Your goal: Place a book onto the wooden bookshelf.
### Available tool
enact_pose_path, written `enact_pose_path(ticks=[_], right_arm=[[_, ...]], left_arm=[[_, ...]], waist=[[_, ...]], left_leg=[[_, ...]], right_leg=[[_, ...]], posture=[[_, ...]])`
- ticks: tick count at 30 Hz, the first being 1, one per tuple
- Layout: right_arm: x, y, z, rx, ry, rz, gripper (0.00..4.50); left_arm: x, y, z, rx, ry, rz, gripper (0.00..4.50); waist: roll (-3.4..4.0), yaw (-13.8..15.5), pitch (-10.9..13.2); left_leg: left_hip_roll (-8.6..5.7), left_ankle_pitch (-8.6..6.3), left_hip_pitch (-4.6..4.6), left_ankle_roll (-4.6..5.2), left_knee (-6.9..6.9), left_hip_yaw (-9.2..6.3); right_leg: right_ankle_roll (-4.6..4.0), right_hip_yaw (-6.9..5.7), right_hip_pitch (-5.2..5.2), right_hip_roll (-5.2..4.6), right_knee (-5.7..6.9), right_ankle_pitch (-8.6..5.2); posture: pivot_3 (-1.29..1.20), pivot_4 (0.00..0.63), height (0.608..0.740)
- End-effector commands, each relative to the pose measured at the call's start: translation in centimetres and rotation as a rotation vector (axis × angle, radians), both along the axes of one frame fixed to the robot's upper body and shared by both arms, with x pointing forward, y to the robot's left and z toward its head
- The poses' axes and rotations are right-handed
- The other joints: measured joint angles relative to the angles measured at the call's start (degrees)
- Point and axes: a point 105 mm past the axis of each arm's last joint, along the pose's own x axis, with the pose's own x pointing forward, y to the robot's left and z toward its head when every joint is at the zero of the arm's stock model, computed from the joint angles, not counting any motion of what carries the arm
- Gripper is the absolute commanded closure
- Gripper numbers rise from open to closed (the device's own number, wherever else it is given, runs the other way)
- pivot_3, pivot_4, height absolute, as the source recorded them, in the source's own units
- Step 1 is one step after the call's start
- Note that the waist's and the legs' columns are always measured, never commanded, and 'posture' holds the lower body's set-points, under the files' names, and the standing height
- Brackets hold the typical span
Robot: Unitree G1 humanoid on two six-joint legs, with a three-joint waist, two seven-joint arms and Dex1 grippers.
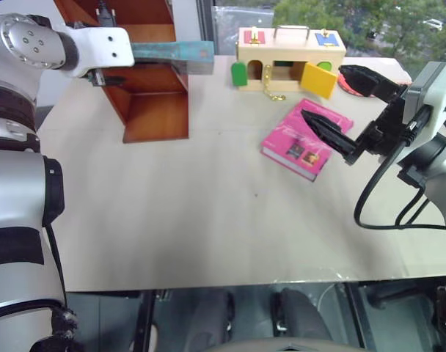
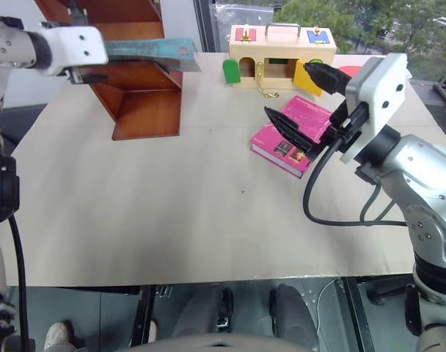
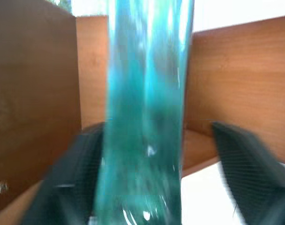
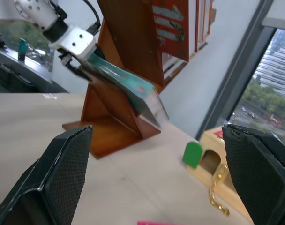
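Note:
The teal-green book [image 1: 172, 53] lies nearly flat across a board of the reddish-brown wooden bookshelf [image 1: 157, 114] at the table's far left, one end sticking out to the right. My left gripper [image 3: 156, 127] is at the book's left end. It is open, and the book [image 3: 147, 93] runs between its fingers [image 3: 245, 164], with a clear gap on one side. My right gripper [image 1: 348, 106] hangs open and empty above the right side of the table, over the pink book.
A thick bright pink book [image 1: 304, 139] lies on the table right of centre. A pale wooden box [image 1: 289, 55] with coloured doors and a brass chain stands at the back. The pale table [image 1: 208, 220] stretches to its front edge.

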Motion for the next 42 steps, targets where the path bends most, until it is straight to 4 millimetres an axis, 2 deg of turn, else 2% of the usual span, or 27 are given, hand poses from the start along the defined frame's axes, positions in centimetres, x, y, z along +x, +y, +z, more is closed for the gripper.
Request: enact_pose_path(ticks=[1,6,10,13,15,17,20,21,23,25,28,31,36,38,42], right_arm=[[-0.4,-0.1,1.2,0.019,-0.046,0.015,0.00],[0.0,-0.1,1.2,0.025,-0.037,0.032,0.00],[0.3,0.0,1.1,0.031,-0.021,0.048,0.00],[0.6,-0.2,0.8,0.029,-0.004,0.045,0.00],[0.9,-0.2,0.2,0.016,0.015,0.037,0.00],[1.4,-0.4,-0.6,0.000,0.042,0.009,0.00],[2.6,-1.0,-2.7,-0.040,0.116,-0.083,0.00],[3.1,-1.4,-3.5,-0.039,0.143,-0.132,0.00],[3.6,-2.0,-4.6,-0.036,0.177,-0.183,0.00],[3.7,-2.4,-6.0,-0.034,0.210,-0.218,0.00],[3.3,-3.5,-8.6,-0.063,0.264,-0.272,0.00],[2.7,-5.5,-11.3,-0.092,0.317,-0.362,0.00],[-0.7,-9.4,-15.3,-0.175,0.417,-0.468,0.00],[-2.1,-10.8,-16.1,-0.182,0.447,-0.508,0.00],[-3.7,-12.4,-16.3,-0.167,0.466,-0.566,0.00]], left_arm=[[-1.1,-0.1,2.2,-0.033,-0.101,-0.069,0.07],[-3.0,-1.7,3.5,-0.106,-0.172,-0.274,0.07],[-5.4,-3.8,4.5,-0.302,-0.180,-0.490,0.07],[-7.8,-6.9,6.1,-0.601,-0.169,-0.687,0.07],[-9.1,-9.4,5.8,-0.825,-0.110,-0.775,0.07],[-9.6,-11.8,4.1,-1.021,-0.042,-0.802,0.07],[-9.6,-15.1,-0.3,-1.278,0.051,-0.757,0.07],[-9.4,-16.1,-2.3,-1.335,0.096,-0.729,0.07],[-9.1,-17.4,-5.0,-1.459,0.160,-0.670,0.07],[-8.5,-18.1,-7.9,-1.505,0.198,-0.592,0.07],[-7.3,-17.5,-11.2,-1.515,0.167,-0.436,0.07],[-7.3,-16.3,-13.8,-1.449,0.160,-0.368,0.07],[-8.5,-12.9,-17.2,-1.390,0.207,-0.269,0.07],[-9.1,-11.3,-17.7,-1.377,0.204,-0.230,0.07],[-10.1,-9.3,-18.3,-1.342,0.216,-0.182,0.07]], waist=[[0.00,0.02,0.00],[0.00,0.15,0.00],[0.00,0.14,0.00],[0.01,0.09,-0.01],[0.02,0.02,-0.01],[0.04,-0.02,-0.03],[0.19,0.14,-0.15],[0.20,0.12,-0.15],[0.22,0.21,-0.17],[0.21,0.28,-0.16],[0.21,0.34,-0.16],[0.23,0.30,-0.18],[0.29,0.48,-0.21],[0.30,0.56,-0.22],[0.33,0.51,-0.24]], left_leg=[[-0.02,0.08,-0.03,-0.14,-0.01,0.01],[-0.06,0.04,-0.37,-0.07,-0.04,-0.03],[-0.07,0.04,-0.69,-0.08,0.01,-0.15],[-0.08,0.04,-0.70,-0.08,0.04,-0.20],[-0.07,0.04,-0.72,-0.08,0.12,-0.30],[-0.06,0.04,-0.66,-0.08,0.16,-0.33],[-0.07,0.04,-0.46,-0.08,0.24,-0.39],[-0.07,0.04,-0.48,-0.08,0.26,-0.41],[-0.07,0.05,-0.23,-0.09,0.26,-0.36],[-0.07,0.04,-0.02,-0.09,0.23,-0.25],[-0.08,0.05,0.13,-0.10,0.13,-0.15],[-0.08,0.08,0.21,-0.14,0.03,-0.09],[-0.08,0.08,0.23,-0.15,0.00,0.02],[-0.07,0.07,0.25,-0.14,-0.01,0.01],[-0.04,-0.05,0.33,0.07,-0.01,-0.01]], right_leg=[[0.00,0.00,0.01,-0.03,-0.11,0.00],[0.02,-0.13,-0.10,-0.15,-0.50,0.01],[0.02,-0.26,-0.31,-0.29,-0.52,0.01],[0.02,-0.29,-0.30,-0.43,-0.50,0.01],[0.02,-0.34,-0.25,-0.41,-0.51,0.02],[0.04,-0.30,-0.18,-0.46,-0.50,0.03],[0.07,-0.10,0.04,-0.51,-0.41,0.05],[0.07,-0.13,0.06,-0.47,-0.42,0.06],[0.10,-0.03,0.24,-0.44,-0.34,0.08],[0.10,0.07,0.38,-0.43,-0.25,0.08],[0.09,0.18,0.34,-0.36,-0.12,0.08],[0.08,0.29,0.31,-0.30,-0.08,0.08],[0.08,0.40,0.29,-0.30,-0.11,0.08],[0.08,0.40,0.32,-0.33,-0.15,0.08],[0.08,0.39,0.38,-0.35,-0.12,0.08]], posture=[[0.00,0.150,0.740],[0.00,0.150,0.740],[0.00,0.150,0.740],[0.00,0.150,0.740],[0.00,0.150,0.740],[0.00,0.150,0.740],[0.00,0.150,0.740],[0.00,0.150,0.740],[0.00,0.150,0.740],[0.00,0.150,0.740],[0.00,0.150,0.740],[0.00,0.150,0.740],[0.00,0.150,0.740],[0.00,0.150,0.740],[0.00,0.150,0.740]])
